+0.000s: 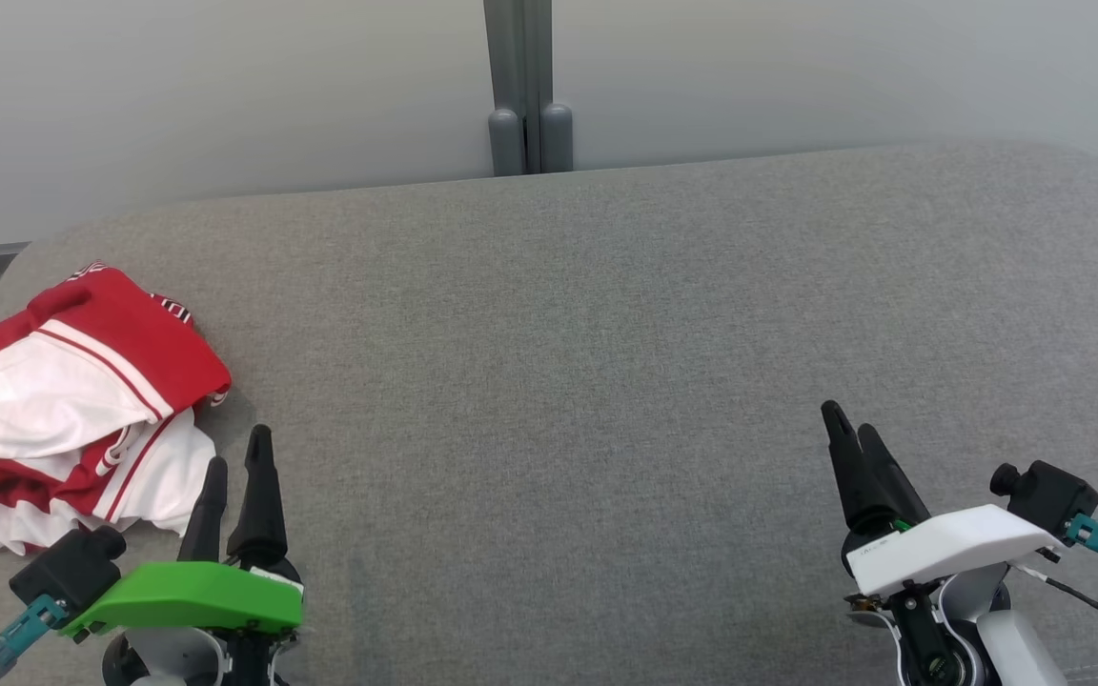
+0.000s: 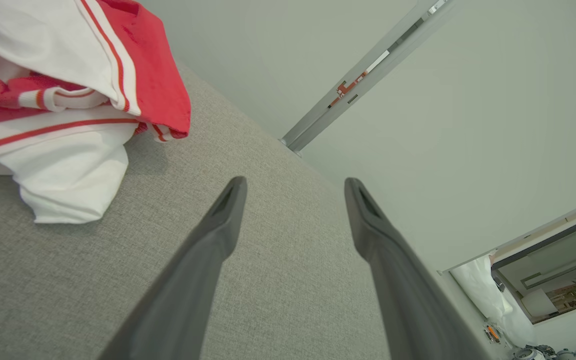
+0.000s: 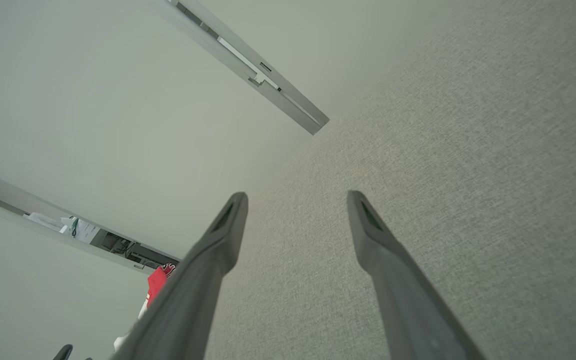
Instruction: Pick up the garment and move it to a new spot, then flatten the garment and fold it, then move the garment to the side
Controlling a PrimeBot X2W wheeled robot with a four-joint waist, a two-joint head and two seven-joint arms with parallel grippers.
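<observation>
— Where is the garment (image 1: 72, 410) lying?
— It is lying crumpled at the cushion's (image 1: 549, 381) left edge.
— And the left gripper (image 1: 237, 446)?
— It is hovering released over the cushion's near left; the right gripper (image 1: 849, 419) is hovering released over its near right.

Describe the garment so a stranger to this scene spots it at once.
Start at the wide grey upholstered surface. Near its left edge, beside the left gripper, lies the garment: a crumpled red-and-white striped heap, the only loose item on it.

Garment (image 1: 72, 410) cut off at L edge, head view; top + L edges, L wrist view.
</observation>
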